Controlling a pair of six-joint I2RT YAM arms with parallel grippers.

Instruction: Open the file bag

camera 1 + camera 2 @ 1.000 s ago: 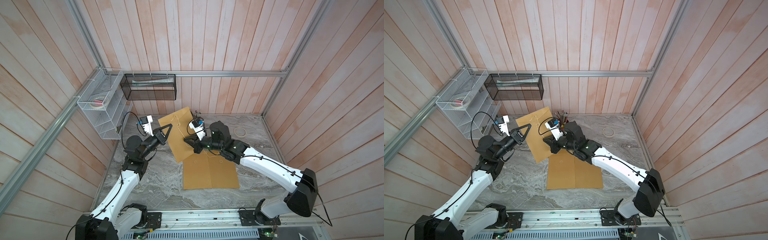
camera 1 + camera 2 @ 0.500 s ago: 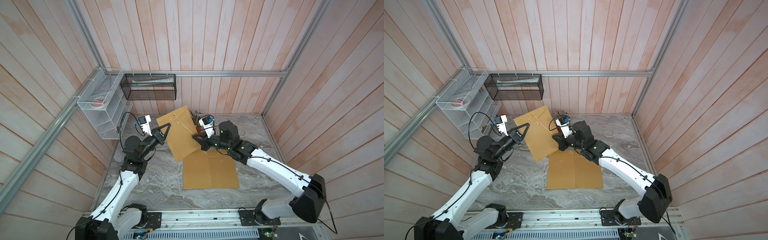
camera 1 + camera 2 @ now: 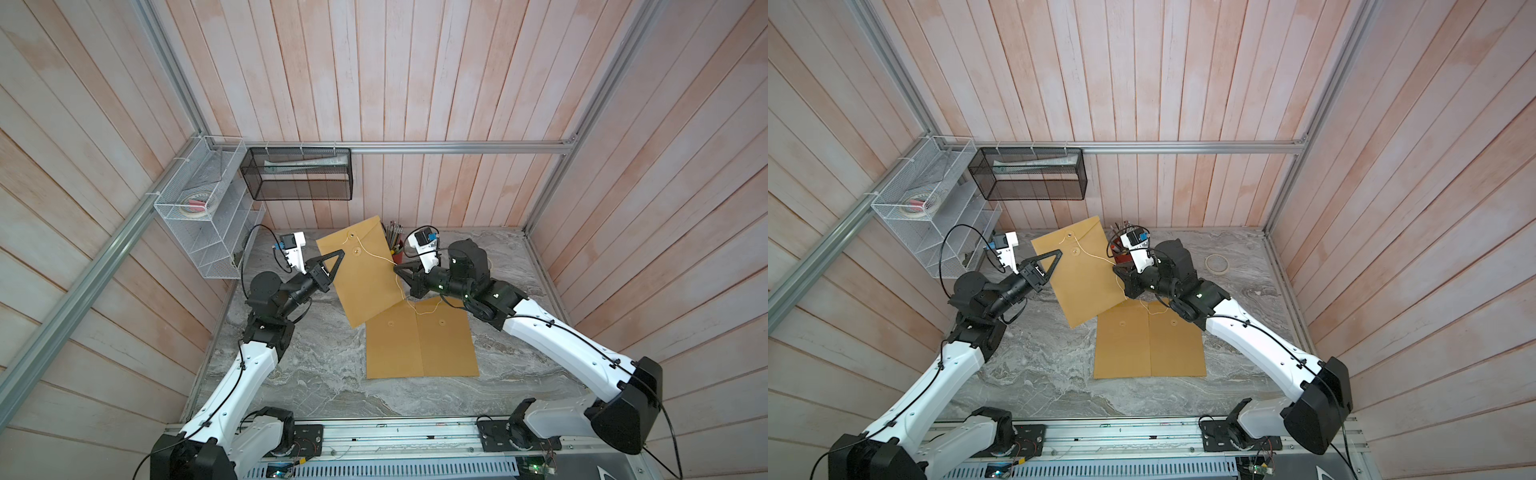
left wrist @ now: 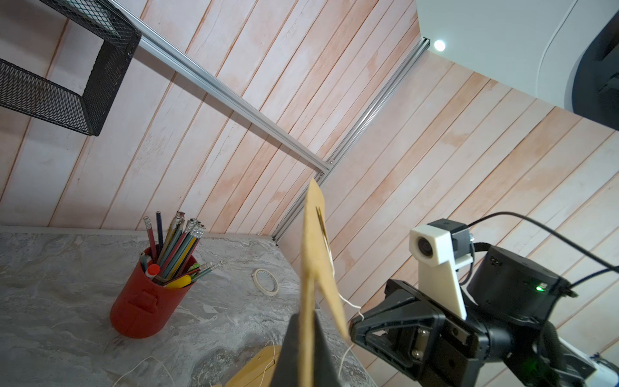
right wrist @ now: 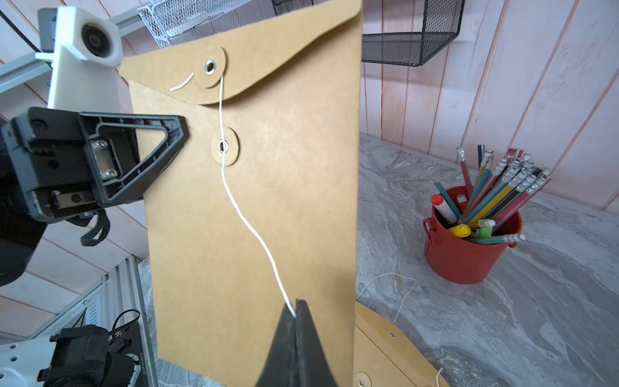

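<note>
A brown paper file bag (image 3: 365,274) (image 3: 1084,278) stands upright above the table, flap at the top. My left gripper (image 3: 340,253) (image 4: 306,323) is shut on the bag's side edge (image 4: 313,241). A white string (image 5: 248,228) (image 3: 374,254) runs from the flap's round button (image 5: 210,67), past the lower button (image 5: 223,146), down to my right gripper (image 5: 296,310) (image 3: 395,270). That gripper is shut on the string, just in front of the bag's face (image 5: 284,167). The flap lies closed against the bag.
Two more brown file bags (image 3: 419,340) (image 3: 1148,340) lie flat side by side on the marble table. A red cup of pencils (image 5: 469,241) (image 4: 147,301) stands at the back. A tape roll (image 3: 1217,263) lies near it. A white wire rack (image 3: 203,224) and black mesh basket (image 3: 299,174) hang on the walls.
My right gripper has drawn back to the right, away from the bag's face, pulling the string out with it. The left gripper has kept the bag upright in about the same place.
</note>
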